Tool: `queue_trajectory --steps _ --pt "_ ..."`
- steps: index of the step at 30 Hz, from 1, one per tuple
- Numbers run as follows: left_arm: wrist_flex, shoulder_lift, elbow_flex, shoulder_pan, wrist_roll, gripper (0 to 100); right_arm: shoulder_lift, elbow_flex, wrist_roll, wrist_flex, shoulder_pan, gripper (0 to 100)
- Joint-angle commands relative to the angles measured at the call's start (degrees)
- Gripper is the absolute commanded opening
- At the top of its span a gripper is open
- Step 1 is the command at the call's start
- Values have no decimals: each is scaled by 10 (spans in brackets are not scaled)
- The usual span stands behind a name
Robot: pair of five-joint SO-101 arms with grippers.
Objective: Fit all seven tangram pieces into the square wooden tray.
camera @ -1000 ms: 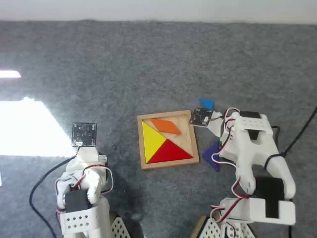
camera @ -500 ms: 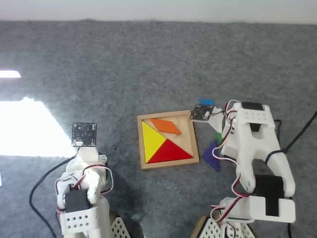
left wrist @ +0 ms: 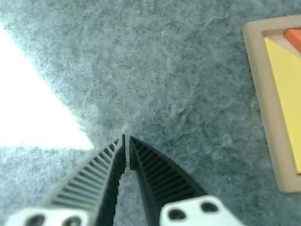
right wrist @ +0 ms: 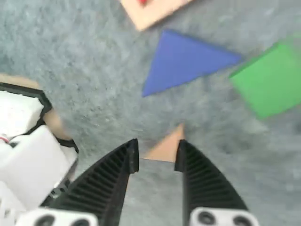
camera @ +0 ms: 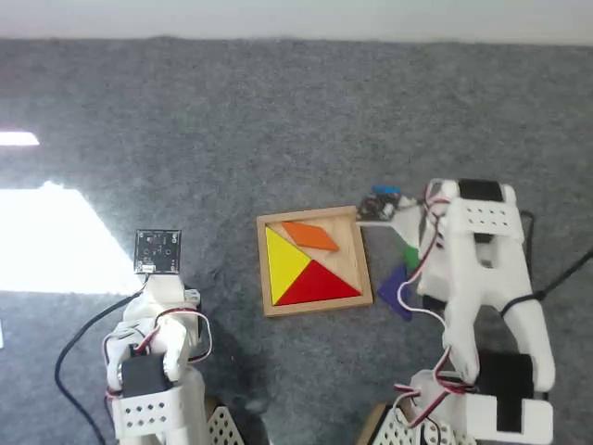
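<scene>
A square wooden tray (camera: 263, 269) sits mid-table holding a yellow triangle (camera: 283, 260), a red triangle (camera: 320, 283) and an orange piece (camera: 310, 235). The right gripper (right wrist: 157, 147) holds a small tan triangle (right wrist: 168, 145), near the blue triangle (right wrist: 186, 61) and green square (right wrist: 268, 80). To carry it well, keep the jaws firm across its edges — the piece looks thin. The left gripper (left wrist: 126, 141) is pinched together, empty, over carpet (left wrist: 178, 94). From above, the right arm (camera: 482, 269) covers part of the green square and a light-blue piece (camera: 385, 192).
</scene>
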Motion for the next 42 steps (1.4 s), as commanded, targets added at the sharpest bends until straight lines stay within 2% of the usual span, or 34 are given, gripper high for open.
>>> queue_trajectory --steps 1,10,17,21,25,31,36,42 --pt "2 -11 -7 -4 1 14 -29 47 -18 -44 44 150" --pt "2 -11 -7 -4 1 14 -25 149 -150 -189 51 135" --pt "2 -11 -7 -4 1 14 15 171 -176 -249 31 133" --pt "2 -11 -7 -4 1 14 65 117 -194 -235 45 126" --pt "2 -11 -7 -4 1 14 109 58 -210 -235 60 6" --pt "2 -11 -7 -4 1 14 116 8 -231 -230 60 9" --pt "2 -11 -7 -4 1 14 57 -87 -238 -154 54 9" --pt "2 -11 -7 -4 1 14 12 -200 -238 -41 2 9"
